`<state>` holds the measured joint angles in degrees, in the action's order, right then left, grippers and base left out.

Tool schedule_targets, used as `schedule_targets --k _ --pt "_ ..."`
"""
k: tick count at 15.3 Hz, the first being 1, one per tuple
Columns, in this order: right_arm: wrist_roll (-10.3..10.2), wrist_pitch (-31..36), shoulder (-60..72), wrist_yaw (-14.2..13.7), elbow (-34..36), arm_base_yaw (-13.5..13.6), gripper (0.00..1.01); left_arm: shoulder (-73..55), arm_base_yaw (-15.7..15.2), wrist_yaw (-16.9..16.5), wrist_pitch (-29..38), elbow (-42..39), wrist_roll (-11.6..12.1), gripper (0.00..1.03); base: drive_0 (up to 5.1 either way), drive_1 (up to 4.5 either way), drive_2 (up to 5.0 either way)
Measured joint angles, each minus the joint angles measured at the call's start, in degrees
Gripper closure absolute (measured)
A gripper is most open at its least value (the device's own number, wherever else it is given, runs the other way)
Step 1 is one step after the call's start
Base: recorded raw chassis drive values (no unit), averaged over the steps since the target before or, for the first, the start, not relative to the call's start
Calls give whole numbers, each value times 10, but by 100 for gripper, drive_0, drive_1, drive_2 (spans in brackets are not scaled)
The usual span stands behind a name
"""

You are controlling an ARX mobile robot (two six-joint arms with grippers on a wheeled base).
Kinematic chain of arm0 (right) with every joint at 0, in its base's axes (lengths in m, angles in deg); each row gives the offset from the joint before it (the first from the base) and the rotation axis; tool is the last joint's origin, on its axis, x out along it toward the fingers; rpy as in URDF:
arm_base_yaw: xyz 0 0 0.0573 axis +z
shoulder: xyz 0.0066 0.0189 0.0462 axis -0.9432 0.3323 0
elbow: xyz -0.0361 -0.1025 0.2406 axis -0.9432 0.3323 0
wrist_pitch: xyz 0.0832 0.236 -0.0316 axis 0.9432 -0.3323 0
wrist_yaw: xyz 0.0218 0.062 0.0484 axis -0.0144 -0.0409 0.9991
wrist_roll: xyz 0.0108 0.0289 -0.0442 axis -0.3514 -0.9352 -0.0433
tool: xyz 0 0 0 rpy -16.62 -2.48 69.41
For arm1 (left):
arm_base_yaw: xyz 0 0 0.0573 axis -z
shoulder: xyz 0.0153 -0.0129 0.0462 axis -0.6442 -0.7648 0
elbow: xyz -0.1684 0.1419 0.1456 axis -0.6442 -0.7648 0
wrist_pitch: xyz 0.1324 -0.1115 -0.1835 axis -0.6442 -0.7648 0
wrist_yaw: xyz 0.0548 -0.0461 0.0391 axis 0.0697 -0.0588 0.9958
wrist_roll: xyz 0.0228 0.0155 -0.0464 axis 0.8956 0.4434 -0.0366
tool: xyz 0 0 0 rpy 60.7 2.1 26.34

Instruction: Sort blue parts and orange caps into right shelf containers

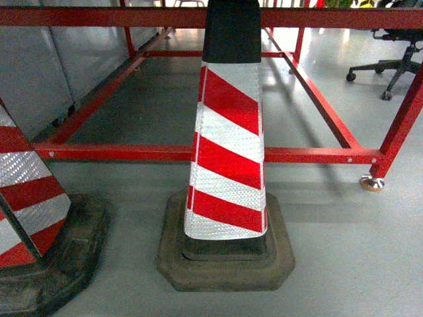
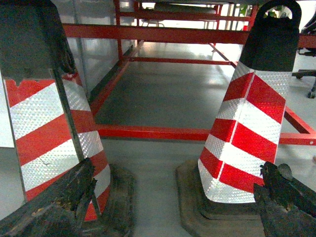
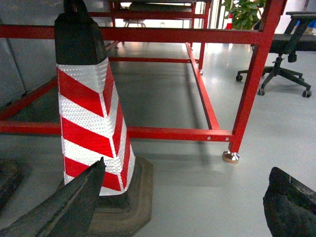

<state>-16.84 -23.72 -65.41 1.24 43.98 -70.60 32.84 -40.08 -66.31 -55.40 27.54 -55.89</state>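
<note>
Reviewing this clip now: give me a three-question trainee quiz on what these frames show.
1. True or false: a blue crate is visible in the head view.
2. How many striped traffic cones appear in the head view?
A) one B) two C) three
3. Fill in: the red frame's foot rests on the ____.

Key:
1. False; only cones, the frame and an office chair show.
2. B: a center cone and a left cone, cut off by the edge.
3. Floor.

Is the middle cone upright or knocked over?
Upright. The middle cone stands with its base flat on the floor, in front of the red frame.
</note>
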Motion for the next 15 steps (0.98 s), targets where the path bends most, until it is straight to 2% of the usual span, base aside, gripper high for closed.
schedule_targets --k 15 --pt "0 0 0 0 0 0 3 0 0 0 0 0 0 5 0 0 0"
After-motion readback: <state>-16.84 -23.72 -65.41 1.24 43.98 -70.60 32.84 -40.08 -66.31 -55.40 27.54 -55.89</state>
